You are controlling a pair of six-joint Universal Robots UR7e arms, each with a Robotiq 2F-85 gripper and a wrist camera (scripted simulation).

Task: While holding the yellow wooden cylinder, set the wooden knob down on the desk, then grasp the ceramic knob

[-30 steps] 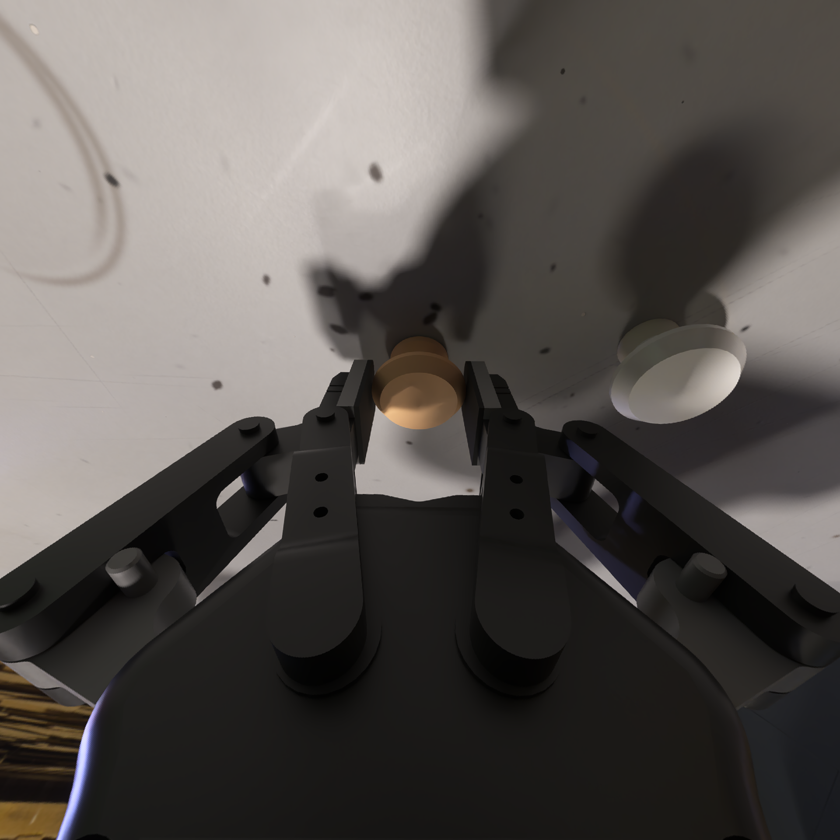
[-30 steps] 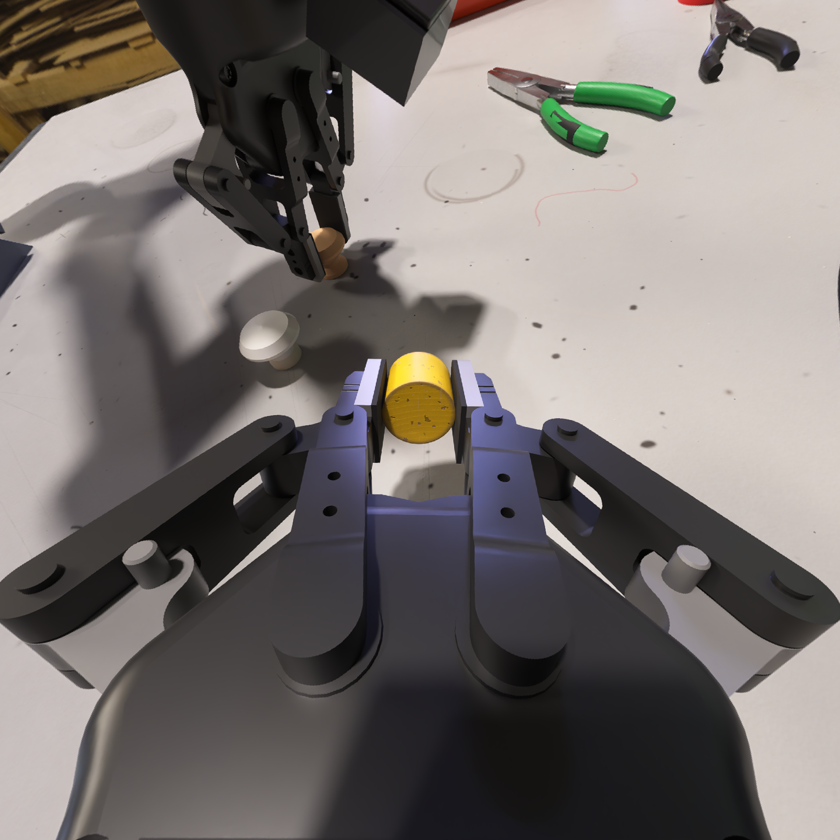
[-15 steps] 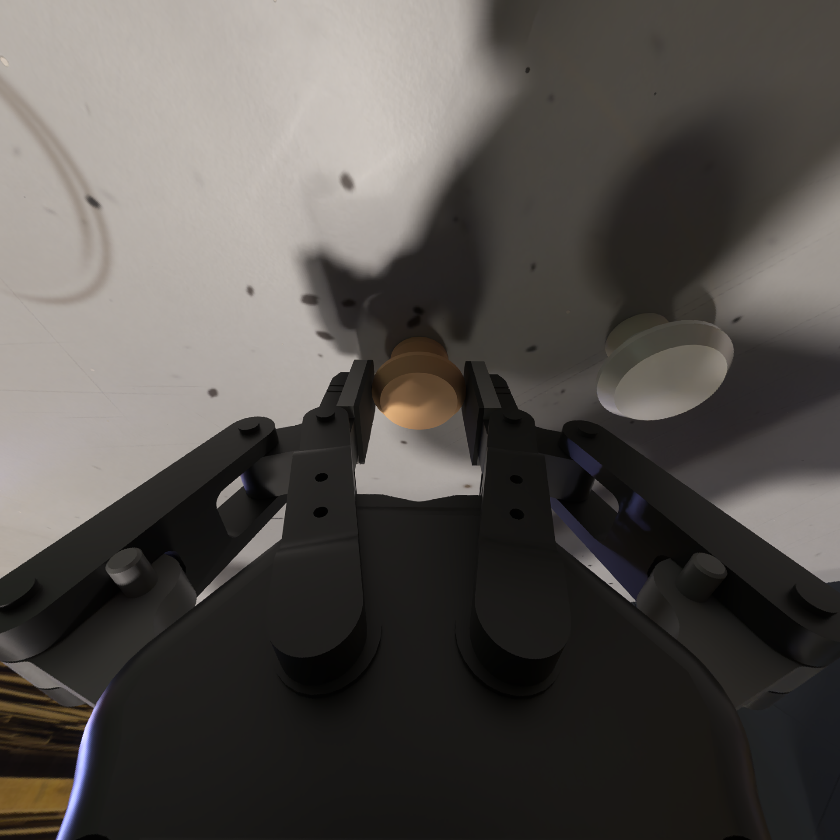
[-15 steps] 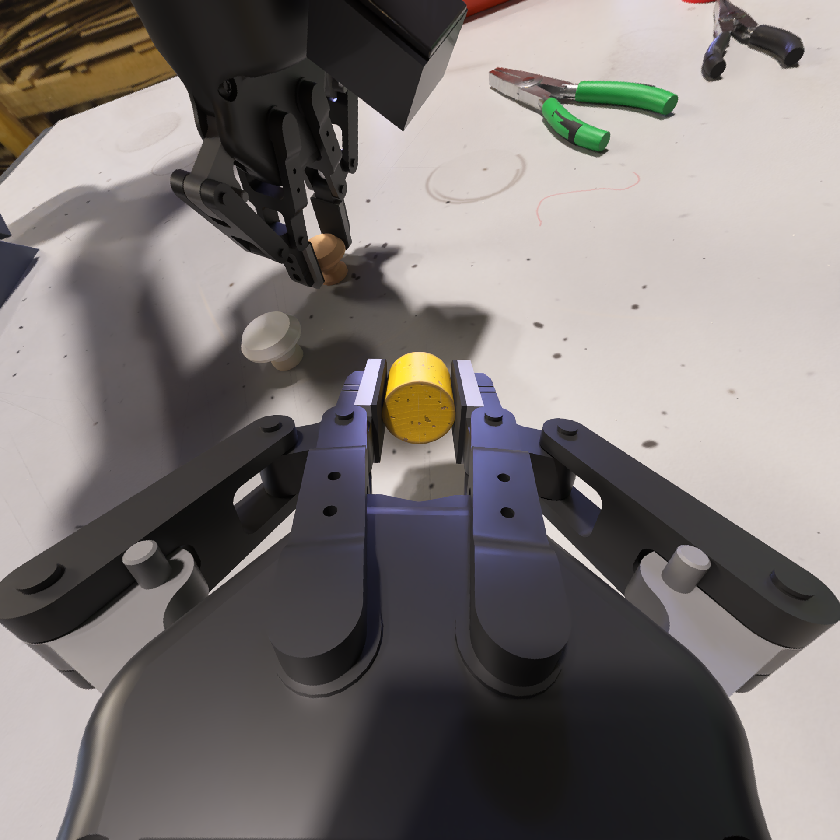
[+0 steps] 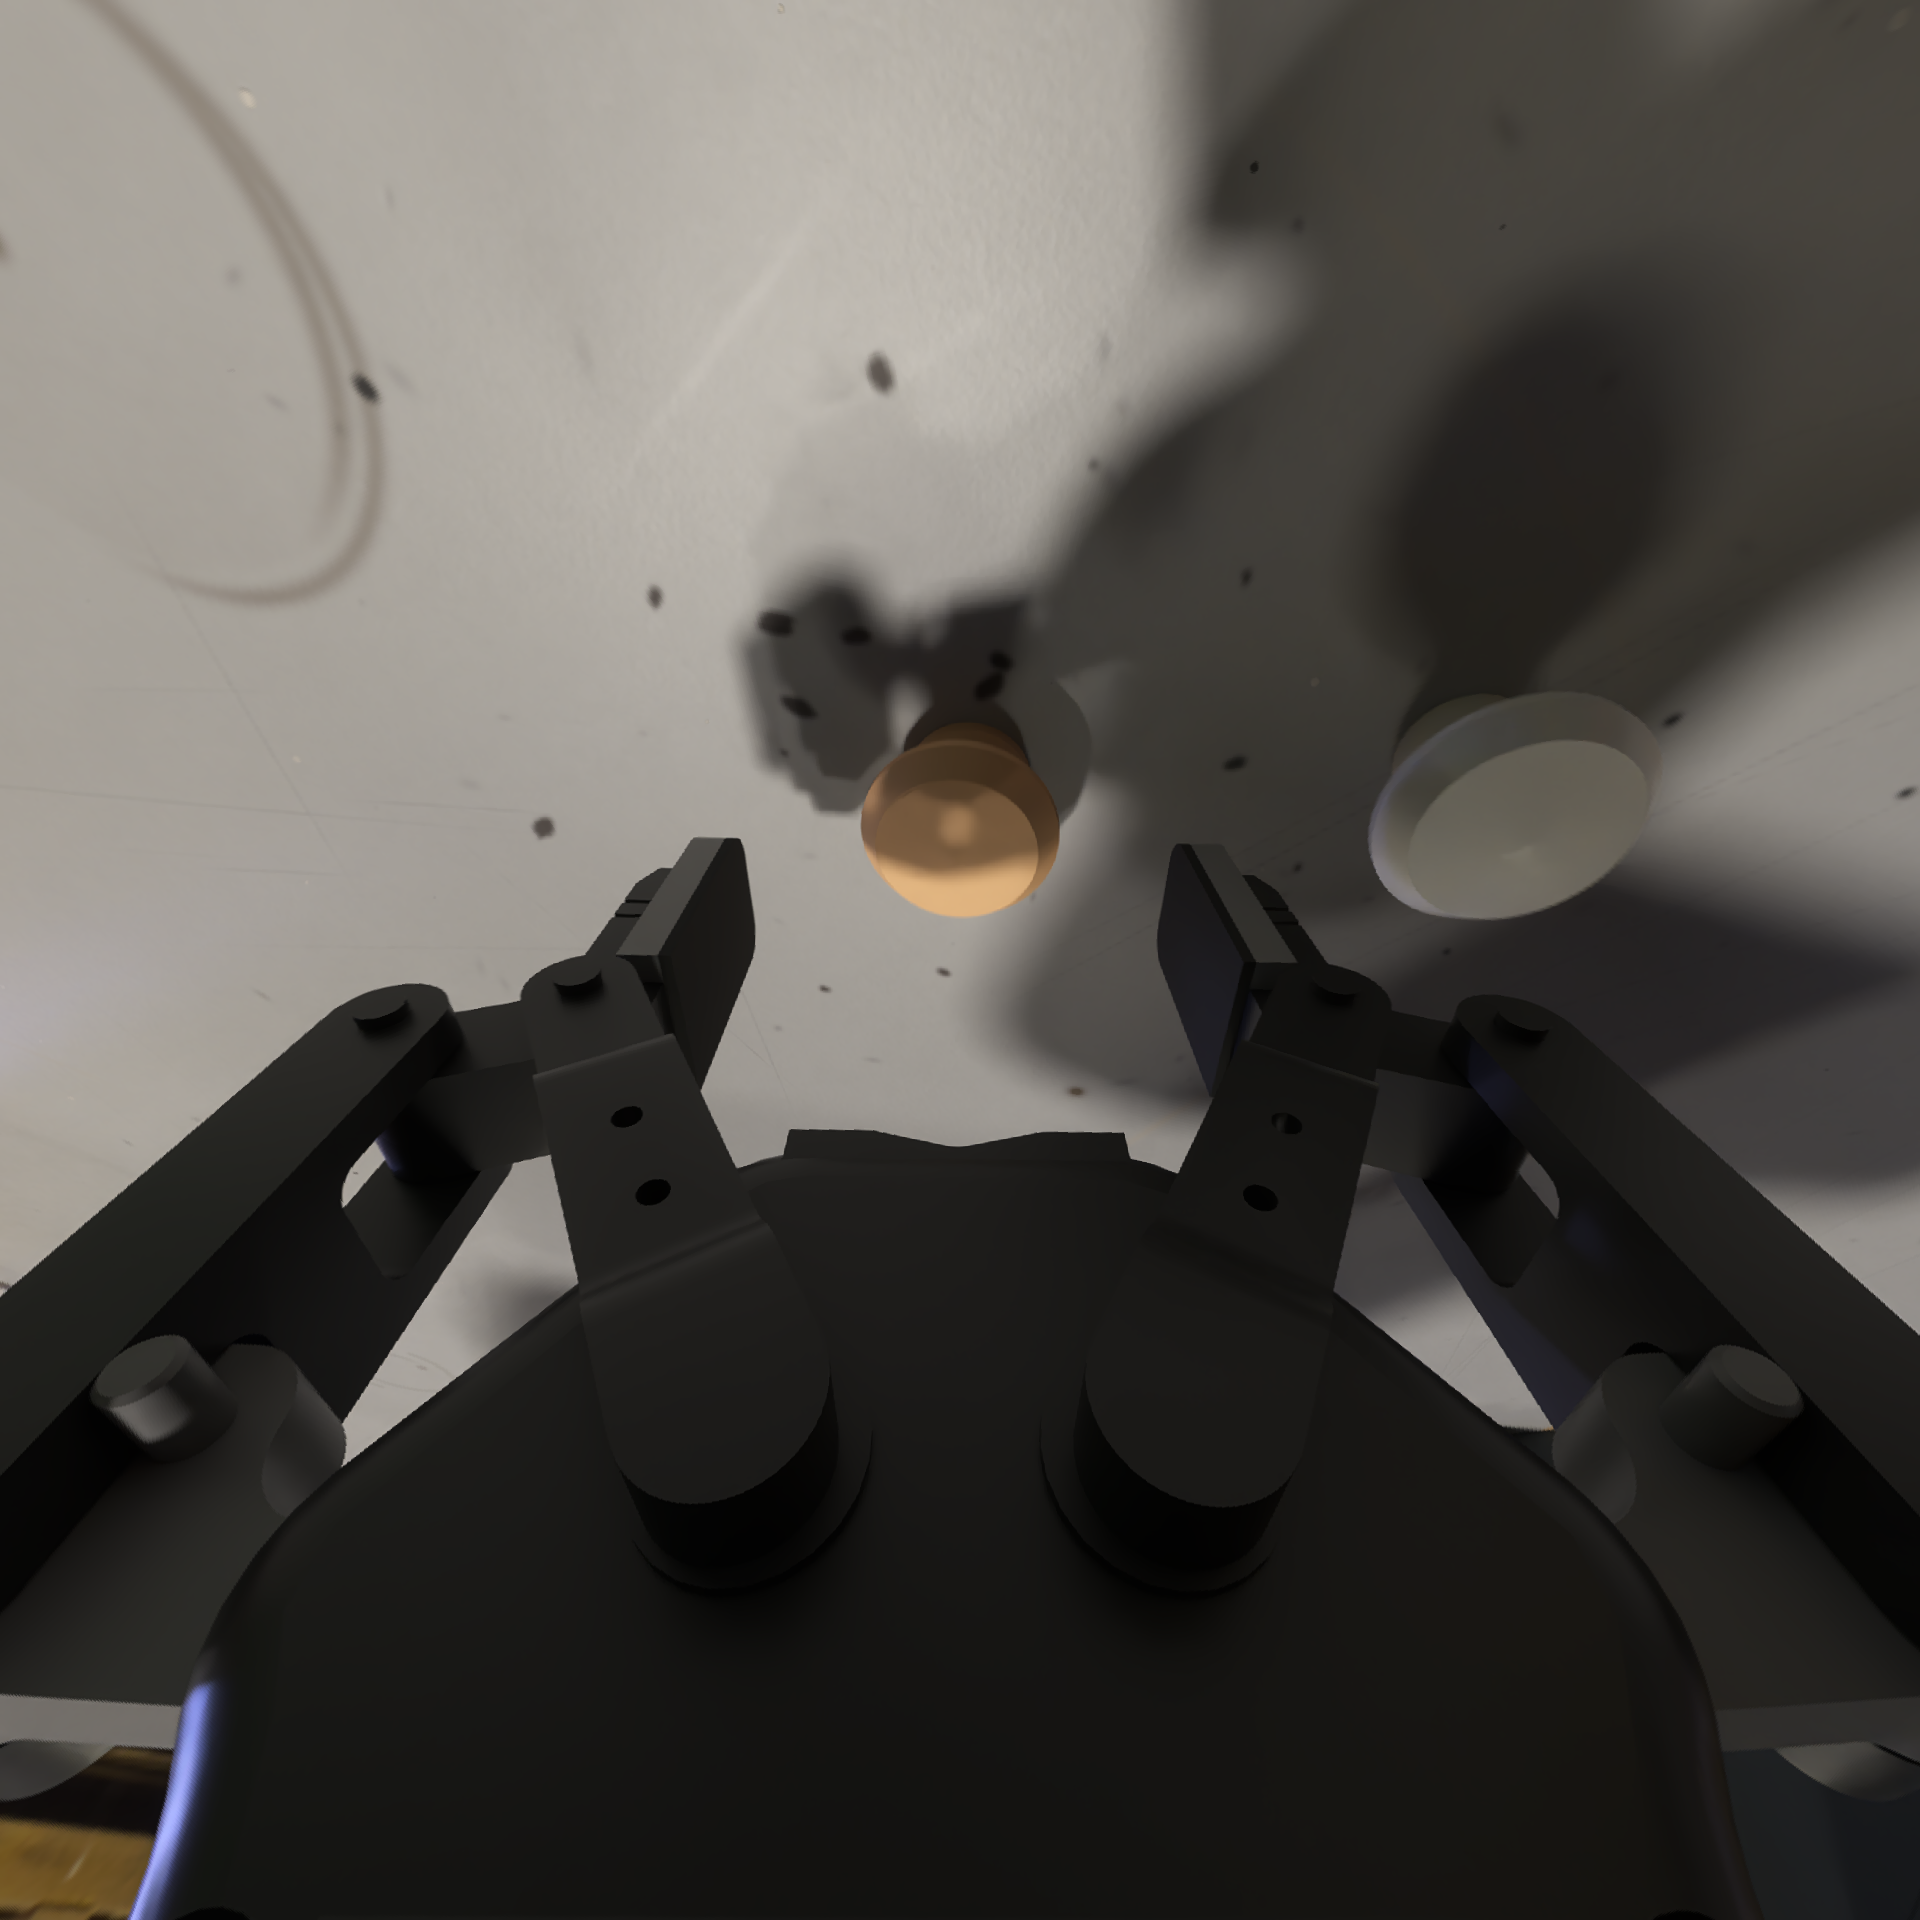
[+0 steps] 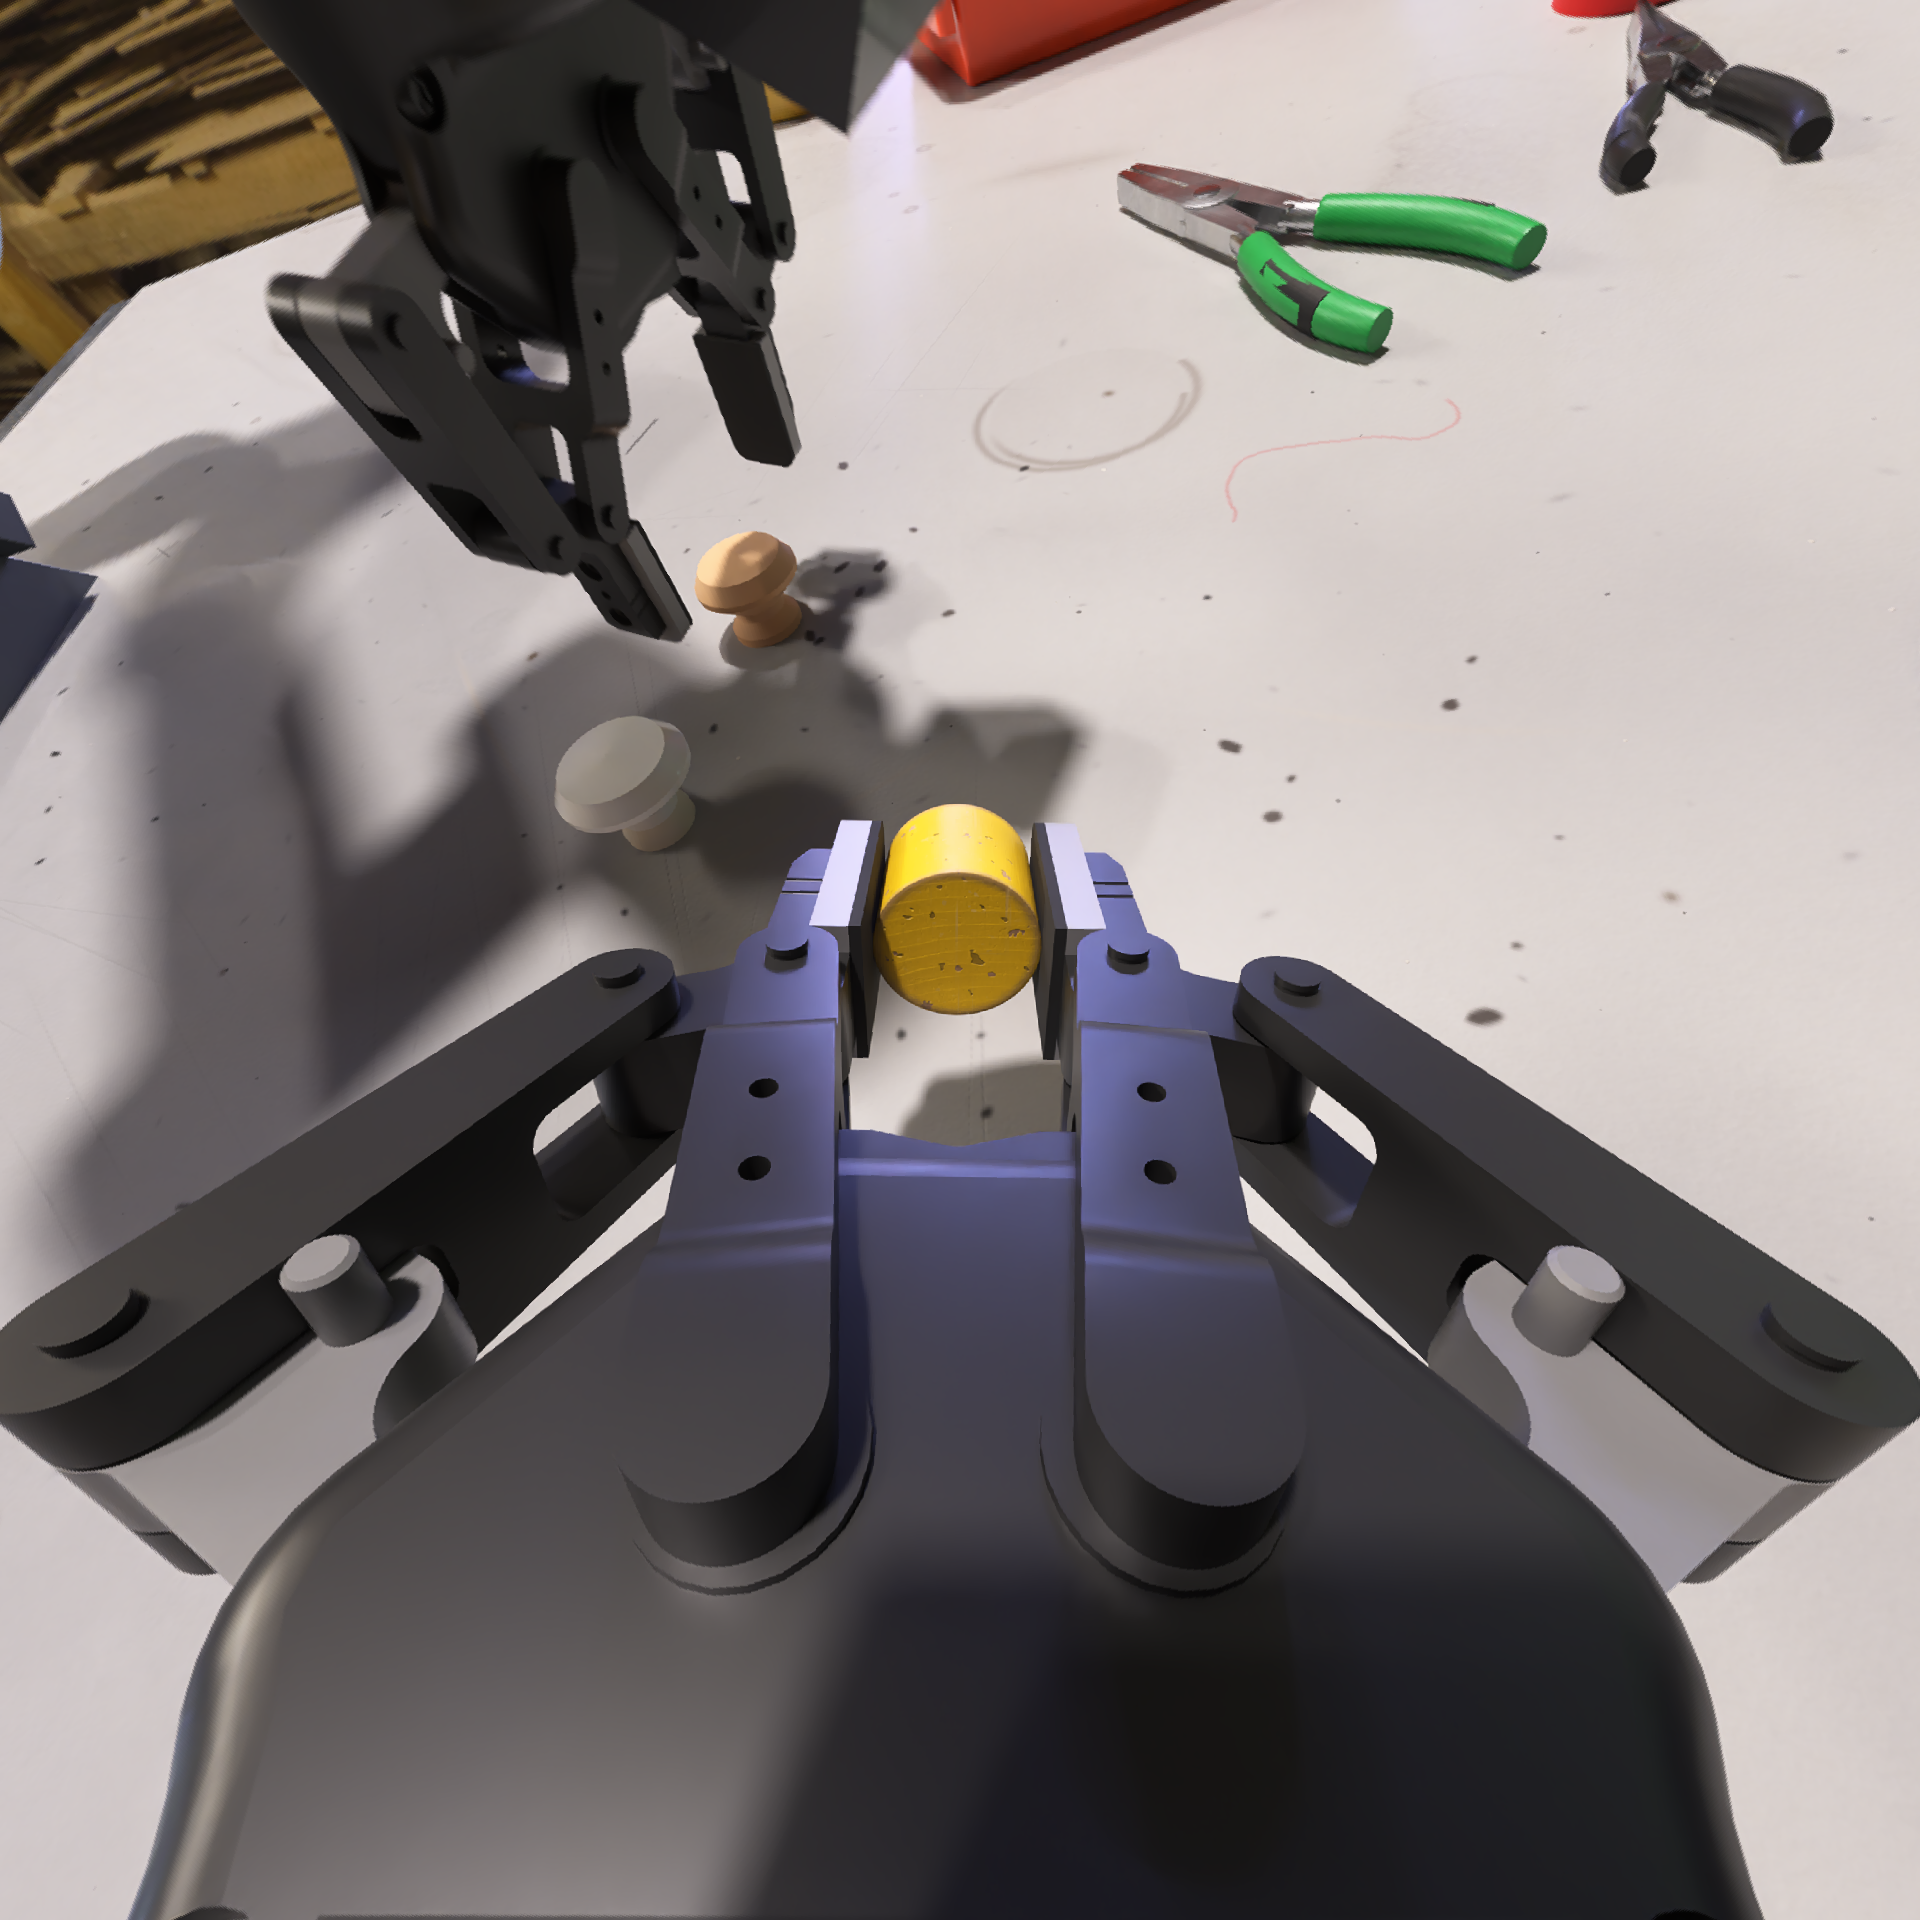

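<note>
The tan wooden knob (image 5: 958,821) stands on its stem on the white desk (image 5: 520,312); it also shows in the right wrist view (image 6: 746,584). My left gripper (image 5: 956,904) is open and empty, just above the knob, fingers apart on either side; the right wrist view shows it too (image 6: 712,535). The white ceramic knob (image 5: 1512,805) stands on the desk to the right of the wooden one, and shows in the right wrist view (image 6: 623,779). My right gripper (image 6: 956,894) is shut on the yellow wooden cylinder (image 6: 958,920), held above the desk.
Green-handled pliers (image 6: 1340,239) lie at the back right of the desk, black-handled pliers (image 6: 1704,99) farther right. A red object (image 6: 1039,36) sits at the back edge. A dark block (image 6: 31,592) lies at the left. A ring stain (image 6: 1086,410) marks the desk.
My left gripper has opened and let go of the wooden knob, which now stands on the desk. The gripper has lifted slightly. The right gripper has held still with the cylinder.
</note>
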